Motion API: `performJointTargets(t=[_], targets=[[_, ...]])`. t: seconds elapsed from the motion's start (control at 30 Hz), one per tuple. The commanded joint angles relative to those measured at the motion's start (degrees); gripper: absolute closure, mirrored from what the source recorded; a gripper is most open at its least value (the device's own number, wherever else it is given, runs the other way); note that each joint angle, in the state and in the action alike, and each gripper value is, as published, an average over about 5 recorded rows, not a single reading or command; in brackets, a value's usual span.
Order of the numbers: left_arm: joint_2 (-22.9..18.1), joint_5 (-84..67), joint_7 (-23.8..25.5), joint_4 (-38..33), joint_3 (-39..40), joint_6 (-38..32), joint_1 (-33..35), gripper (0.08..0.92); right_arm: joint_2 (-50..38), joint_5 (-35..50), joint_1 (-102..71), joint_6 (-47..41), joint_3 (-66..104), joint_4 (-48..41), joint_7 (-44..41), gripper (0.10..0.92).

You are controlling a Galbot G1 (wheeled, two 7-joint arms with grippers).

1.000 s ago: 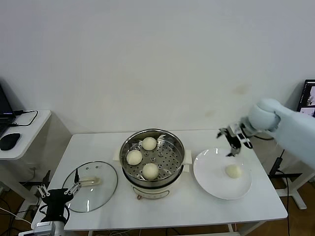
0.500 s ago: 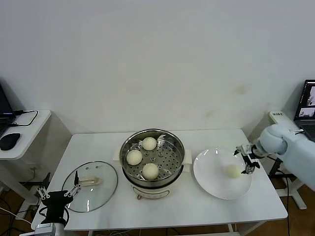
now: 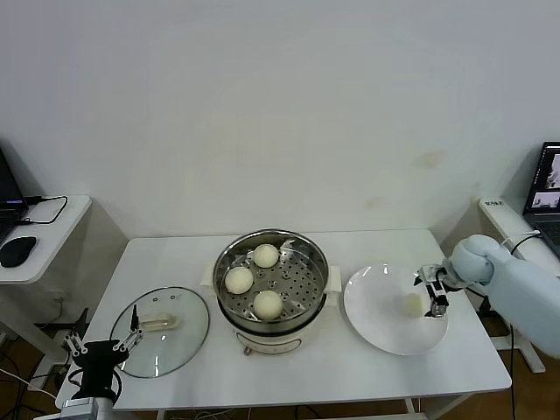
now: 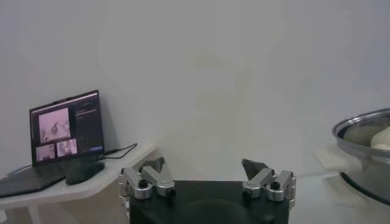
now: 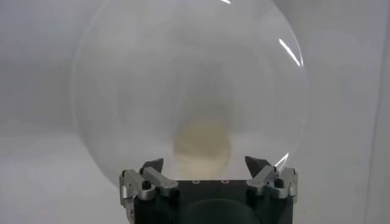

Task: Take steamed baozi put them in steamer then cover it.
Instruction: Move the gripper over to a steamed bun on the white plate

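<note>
A plain white wall (image 3: 280, 105) fills the back of the room, with a faint smudge on it. A white table (image 3: 297, 367) stands in front of it. Beside the table's left edge is a small white side desk (image 3: 39, 249) with a black mouse (image 3: 17, 251) and what may be a laptop (image 4: 64, 131).

Cream baozi (image 3: 267, 304), white plate (image 3: 376, 328)

surface: white table (image 3: 367, 367) | centre: steamer (image 3: 271, 284) standing on it | left: glass lid (image 3: 162, 328) lying flat | right: white plate (image 3: 385, 319) flat, seemingly near the table's right edge
</note>
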Motion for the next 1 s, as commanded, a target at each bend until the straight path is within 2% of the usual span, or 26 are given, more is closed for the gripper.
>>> performJointTargets(t=[0.03,0.3,0.7,1.0], targets=[[0.04,-0.07,0.04,0.12,-0.01,-0.02,0.07,0.177,3.51,-2.96,-1.79,-1.23,1.14,-3.29,0.03,0.203],[-0.11,-0.06,0.0,0.4,0.04,-0.04,-0.05,0.177,4.09,-3.38,-2.07,-1.41,1.75,-4.38,-0.23,0.225],[-0.32,0.1,-0.02,0.6,-0.1,-0.07,-0.03,0.177,4.29,-3.63,-1.75,-2.27,2.24,-4.01,-0.19,0.375],[-0.41,0.31,0.02,0.32,0.19,-0.02,-0.21,0.177,-0.5,5.0,8.69,-5.35,-6.7,3.07,-1.56,0.438]])
